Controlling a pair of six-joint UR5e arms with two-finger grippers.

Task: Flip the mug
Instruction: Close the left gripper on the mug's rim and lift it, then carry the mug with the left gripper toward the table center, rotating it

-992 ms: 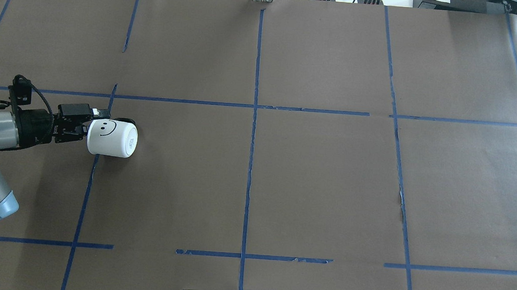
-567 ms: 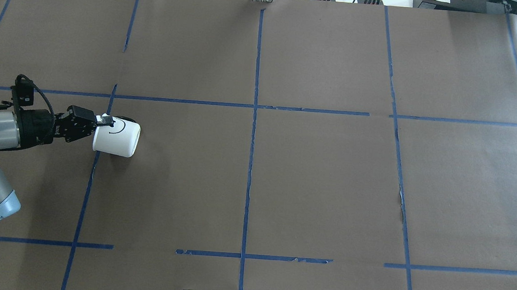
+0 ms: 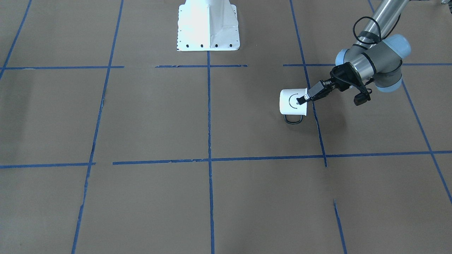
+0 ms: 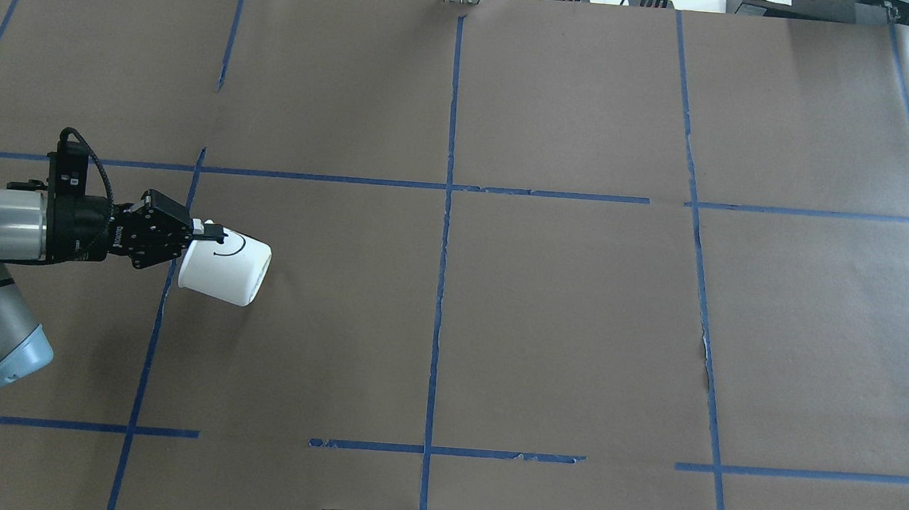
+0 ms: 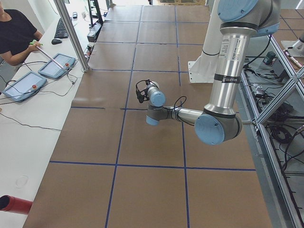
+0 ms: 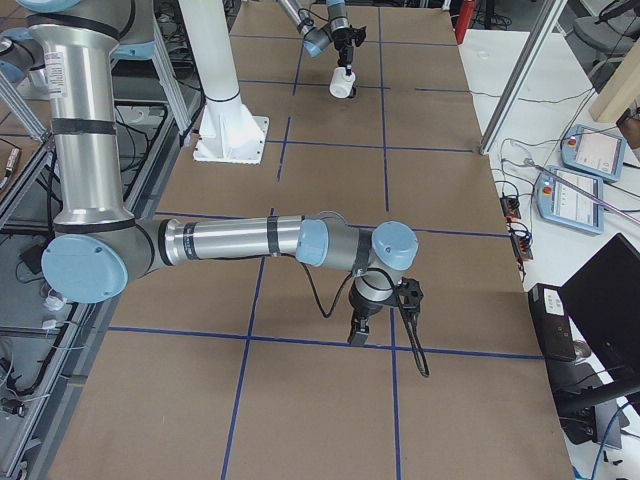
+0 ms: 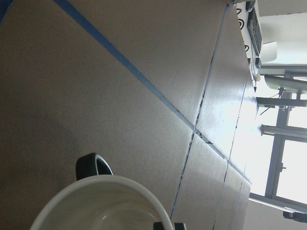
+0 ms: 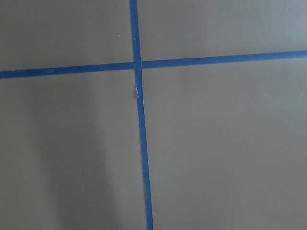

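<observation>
The white mug [image 4: 223, 272] with a black smiley face lies tilted on its side, mouth toward my left gripper [image 4: 206, 231] and base pointing away. The left gripper is shut on the mug's rim, one finger outside by the smile. In the front view the mug [image 3: 292, 102] shows its black loop handle [image 3: 292, 119] pointing toward the camera, with the left gripper [image 3: 302, 100] on its rim. The left wrist view looks into the mug's white rim [image 7: 98, 203]. I cannot tell whether the mug touches the table. My right gripper [image 6: 357, 333] hangs over a tape line in the exterior right view; I cannot tell whether it is open or closed.
Brown paper with blue tape lines [image 4: 446, 206] covers the table. The robot's white base plate [image 3: 208, 31] stands at the robot's edge of the table. An operator [image 5: 16, 33] sits at a side bench with tablets [image 5: 56, 66].
My left gripper has moved right and toward the robot's side with the mug. The wrist has turned, and the smiley face has rolled partly out of sight.
</observation>
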